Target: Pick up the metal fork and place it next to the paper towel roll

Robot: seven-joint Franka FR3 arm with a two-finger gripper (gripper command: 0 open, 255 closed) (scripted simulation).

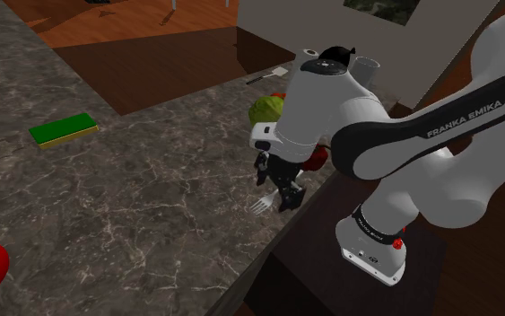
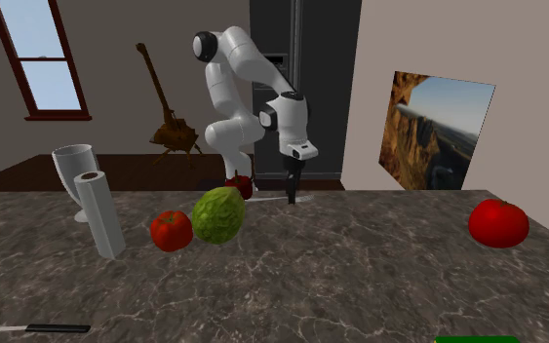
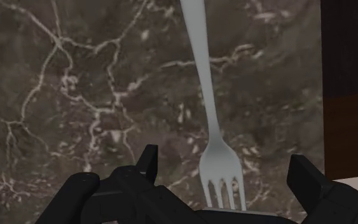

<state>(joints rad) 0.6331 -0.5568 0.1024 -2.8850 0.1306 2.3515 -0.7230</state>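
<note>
The all-black two-finger claw (image 3: 225, 168) stands wide open and low over the dark veined marble bench (image 3: 75, 95). Its fingers (image 3: 147, 162) straddle the slim pale-grey metal fork (image 3: 204, 95) without touching it. The fork lies flat on the stone, tines toward the claw and handle running away, well apart from the white paper towel roll (image 2: 99, 216). A red tomato (image 2: 172, 231) and a bumpy green fruit (image 2: 218, 214) stand near the roll, on the side toward the fork. The step in hand looks to be the grasp. It seems best to sink until the tips nearly meet the stone, close squarely across the narrow neck, then lift level, since so thin a piece may slip or swing.
</note>
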